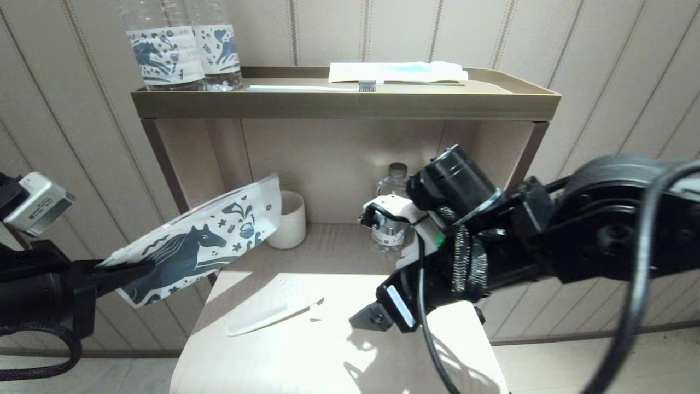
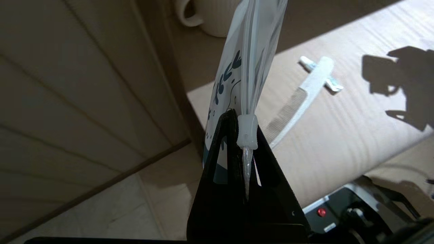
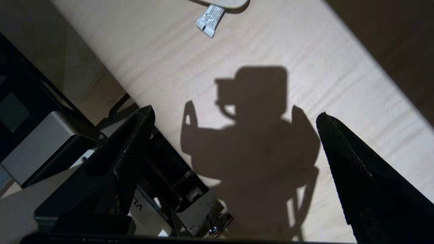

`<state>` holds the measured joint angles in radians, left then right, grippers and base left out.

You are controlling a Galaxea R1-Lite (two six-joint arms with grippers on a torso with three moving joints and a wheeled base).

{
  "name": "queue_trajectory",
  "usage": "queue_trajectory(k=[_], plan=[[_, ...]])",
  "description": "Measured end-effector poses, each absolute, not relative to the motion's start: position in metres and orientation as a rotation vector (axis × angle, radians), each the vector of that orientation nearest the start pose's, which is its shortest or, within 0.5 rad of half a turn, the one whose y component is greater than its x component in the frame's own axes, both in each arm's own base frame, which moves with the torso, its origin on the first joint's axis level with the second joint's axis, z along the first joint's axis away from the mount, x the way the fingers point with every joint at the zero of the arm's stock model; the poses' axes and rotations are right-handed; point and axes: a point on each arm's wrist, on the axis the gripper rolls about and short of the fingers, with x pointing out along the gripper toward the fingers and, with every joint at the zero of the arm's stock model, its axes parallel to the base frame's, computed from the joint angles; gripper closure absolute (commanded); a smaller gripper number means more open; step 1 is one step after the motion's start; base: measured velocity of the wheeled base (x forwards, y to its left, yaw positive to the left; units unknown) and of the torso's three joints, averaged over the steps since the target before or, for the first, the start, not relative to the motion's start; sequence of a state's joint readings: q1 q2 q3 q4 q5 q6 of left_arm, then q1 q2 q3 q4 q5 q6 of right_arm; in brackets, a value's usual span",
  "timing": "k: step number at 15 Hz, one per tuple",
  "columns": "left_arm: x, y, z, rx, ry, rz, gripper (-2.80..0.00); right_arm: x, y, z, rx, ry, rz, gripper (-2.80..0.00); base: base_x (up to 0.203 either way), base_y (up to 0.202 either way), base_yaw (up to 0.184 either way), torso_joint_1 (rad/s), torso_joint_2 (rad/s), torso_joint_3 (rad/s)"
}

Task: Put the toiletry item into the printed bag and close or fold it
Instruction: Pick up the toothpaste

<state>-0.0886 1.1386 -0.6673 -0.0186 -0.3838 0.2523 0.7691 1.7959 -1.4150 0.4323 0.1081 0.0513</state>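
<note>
Pouch (image 1: 197,246): flat white bag printed with a dark blue horse and small motifs; held off the table at the left, tilted, its far end reaching toward the shelf recess. In the left wrist view (image 2: 251,64) the zip edge faces the camera and the white zip slider sits right at the fingertips.
Left gripper (image 1: 123,272): at the left edge of the head view, fingers pinched tight on the near end of the pouch by its zip edge (image 2: 247,142).
Comb (image 1: 272,313): all white, lying flat on the pale table top, apart from the pouch and lower than it, near the table's left half. Teeth and tapering handle show in the left wrist view (image 2: 301,98).
Small wrapped packet (image 3: 210,16): white, lying partly under the comb's broad end; also seen in the left wrist view (image 2: 334,84).
Right gripper (image 1: 363,320): above the right part of the table, fingers spread wide with nothing between them; its shadow falls on the bare wood (image 3: 237,135).
Table (image 1: 328,361): light wood, brightly lit, in front of the shelf unit.
Mug (image 1: 288,219): white, on the lower shelf, just behind the pouch's far end.
Small bottle (image 1: 391,219): clear, on the lower shelf, partly hidden by the right arm.
Tray (image 1: 339,101): brown, on top of the shelf unit; carries two water bottles (image 1: 180,49) with blue horse labels, a toothbrush (image 1: 311,87) and a white-and-blue packet (image 1: 396,71).
</note>
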Motion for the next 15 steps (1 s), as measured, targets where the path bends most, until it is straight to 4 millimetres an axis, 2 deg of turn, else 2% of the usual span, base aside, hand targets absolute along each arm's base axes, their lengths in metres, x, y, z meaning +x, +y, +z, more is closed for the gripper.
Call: queue_trajectory(k=[4, 8, 11, 15], plan=[[0.151, -0.020, 0.211, 0.144, 0.417, -0.462, 0.00, 0.267, 0.270, 0.201, -0.208, 0.858, 0.763, -2.80, 0.000, 0.000, 0.000, 0.000, 0.00, 0.000], [0.150, -0.020, 0.204, 0.138, 0.442, -0.465, 0.00, 0.284, 0.301, 0.191, -0.169, 0.894, 0.750, -2.80, 0.000, 0.000, 0.000, 0.000, 0.00, 0.000], [0.151, -0.020, 0.201, 0.136, 0.458, -0.465, 0.00, 0.288, 0.313, 0.179, -0.151, 0.943, 0.730, -2.80, 0.000, 0.000, 0.000, 0.000, 0.00, 0.000], [0.150, -0.020, 0.197, 0.138, 0.472, -0.470, 0.00, 0.291, 0.317, 0.172, -0.148, 0.967, 0.710, -2.80, 0.000, 0.000, 0.000, 0.000, 0.00, 0.000]])
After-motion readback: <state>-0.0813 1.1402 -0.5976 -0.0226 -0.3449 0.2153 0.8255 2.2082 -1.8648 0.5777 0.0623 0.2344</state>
